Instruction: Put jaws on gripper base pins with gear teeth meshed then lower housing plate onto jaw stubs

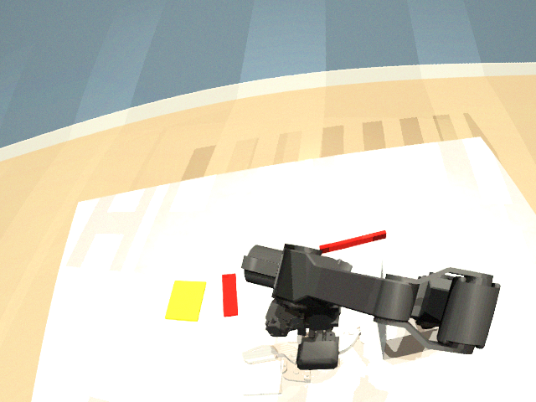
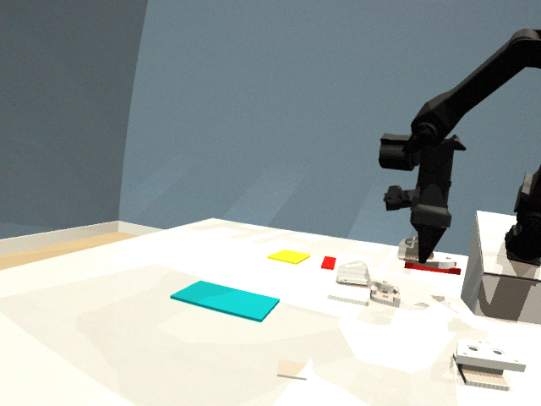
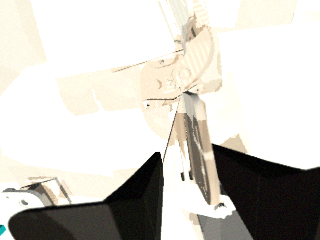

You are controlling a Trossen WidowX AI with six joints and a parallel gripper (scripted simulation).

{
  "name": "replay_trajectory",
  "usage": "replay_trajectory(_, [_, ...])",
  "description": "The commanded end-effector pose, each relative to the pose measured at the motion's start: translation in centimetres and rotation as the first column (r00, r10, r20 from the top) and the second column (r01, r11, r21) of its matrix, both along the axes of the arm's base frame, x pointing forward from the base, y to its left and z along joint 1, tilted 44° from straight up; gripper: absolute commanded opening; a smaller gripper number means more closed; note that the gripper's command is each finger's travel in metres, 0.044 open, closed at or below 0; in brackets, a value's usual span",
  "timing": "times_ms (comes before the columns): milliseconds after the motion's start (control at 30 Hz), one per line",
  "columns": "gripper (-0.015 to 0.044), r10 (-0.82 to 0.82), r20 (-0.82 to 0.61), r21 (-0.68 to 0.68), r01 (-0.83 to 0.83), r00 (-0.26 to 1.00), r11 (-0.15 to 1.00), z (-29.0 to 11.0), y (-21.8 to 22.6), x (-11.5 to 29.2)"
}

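My gripper [image 2: 423,260] [image 3: 183,153] is shut on a pale jaw [image 1: 351,340] [image 2: 408,249] [image 3: 206,150], held above the table; its fingertips are hidden in the top view. The other jaw [image 1: 260,353] [image 2: 352,272] [image 3: 200,60] is at the gripper base [image 1: 297,375] [image 2: 385,295] [image 3: 152,82], its ribbed finger reaching out to one side. Whether it is fully on its pin is unclear. The held jaw is apart from the base in the exterior view. The housing plate [image 2: 487,356] rests on a small stand at the front right and shows partly in the wrist view.
A white block [image 1: 262,381] [image 2: 348,293] lies beside the base. A yellow plate [image 1: 186,301] [image 2: 288,256], a short red bar [image 1: 229,295] [image 2: 328,262], a long red bar [image 1: 353,241] [image 2: 452,270] and a teal plate [image 2: 225,300] lie around. The arm's pedestal [image 2: 502,293] stands right.
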State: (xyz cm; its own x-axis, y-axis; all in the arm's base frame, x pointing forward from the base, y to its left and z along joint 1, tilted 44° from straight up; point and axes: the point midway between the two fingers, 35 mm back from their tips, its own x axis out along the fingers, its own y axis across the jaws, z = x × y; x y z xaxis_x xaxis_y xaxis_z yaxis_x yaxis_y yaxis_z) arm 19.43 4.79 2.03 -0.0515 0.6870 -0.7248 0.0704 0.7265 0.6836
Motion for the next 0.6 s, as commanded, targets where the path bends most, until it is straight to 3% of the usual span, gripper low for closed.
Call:
replay_trajectory(0, [0.0134,0.006,0.012,0.002,-0.006,1.000,1.000,0.15,0.06,0.00])
replay_trajectory(567, [0.0134,-0.007,0.000,0.001,0.007,1.000,1.000,0.15,0.05,0.00])
